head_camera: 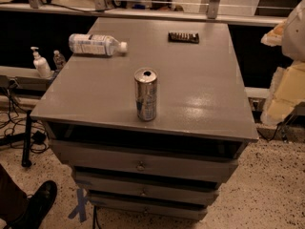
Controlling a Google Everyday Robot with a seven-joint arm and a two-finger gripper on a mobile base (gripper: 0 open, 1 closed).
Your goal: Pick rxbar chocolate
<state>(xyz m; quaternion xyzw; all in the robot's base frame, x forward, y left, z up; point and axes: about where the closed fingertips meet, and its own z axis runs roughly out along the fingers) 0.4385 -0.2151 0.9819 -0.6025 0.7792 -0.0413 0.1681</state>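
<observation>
The rxbar chocolate (183, 37) is a small flat dark bar with a row of pale lettering. It lies flat near the far right corner of the grey cabinet top (200, 89). My gripper (285, 87) appears as a pale, yellowish shape at the right edge of the view. It is off the right side of the cabinet, well to the right of the bar and nearer the camera than it, and touches nothing on the top.
A silver-blue drink can (146, 94) stands upright near the front middle. A clear plastic bottle (95, 44) lies on its side at the far left. The cabinet has several drawers (140, 165). A pump bottle (40, 63) stands on a ledge left; a shoe (38, 202) shows at bottom left.
</observation>
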